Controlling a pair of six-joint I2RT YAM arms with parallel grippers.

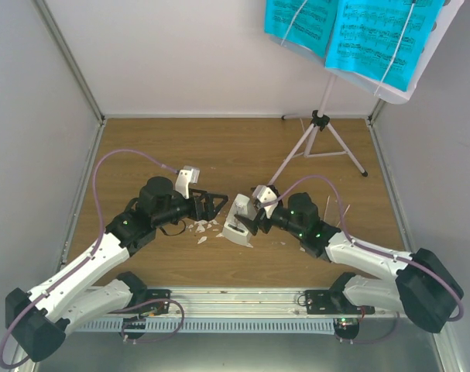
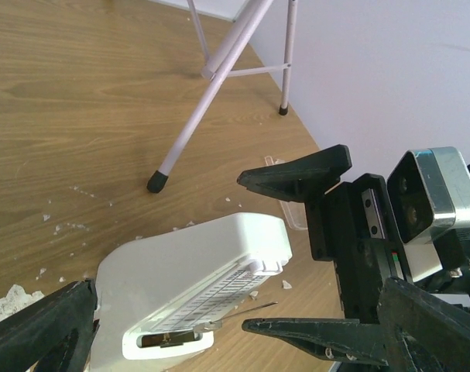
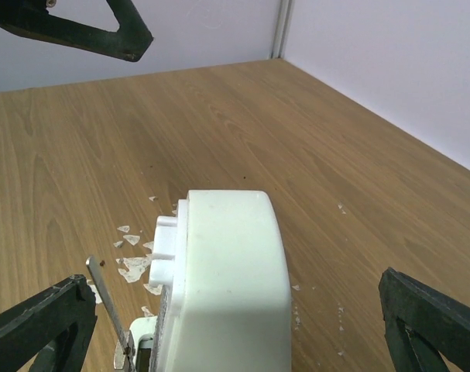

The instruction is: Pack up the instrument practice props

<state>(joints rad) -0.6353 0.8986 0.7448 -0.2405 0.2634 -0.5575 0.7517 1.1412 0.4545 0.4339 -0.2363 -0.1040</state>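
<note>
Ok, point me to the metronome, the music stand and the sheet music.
metronome (image 3: 223, 271), right wrist view, its white casing.
music stand (image 1: 326, 93), top view, its upright pole.
sheet music (image 1: 366, 39), top view, right-hand cyan page.

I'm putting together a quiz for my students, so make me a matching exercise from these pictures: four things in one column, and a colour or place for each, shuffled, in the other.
Column one:
1. metronome
2. sheet music
3. music stand
4. crumbs

Column two:
A. cyan with black notes
B. pale lilac legs, far right
C. one white block, at the centre
D. many small bits, scattered

Pairs: 1-C, 2-A, 3-B, 4-D
</note>
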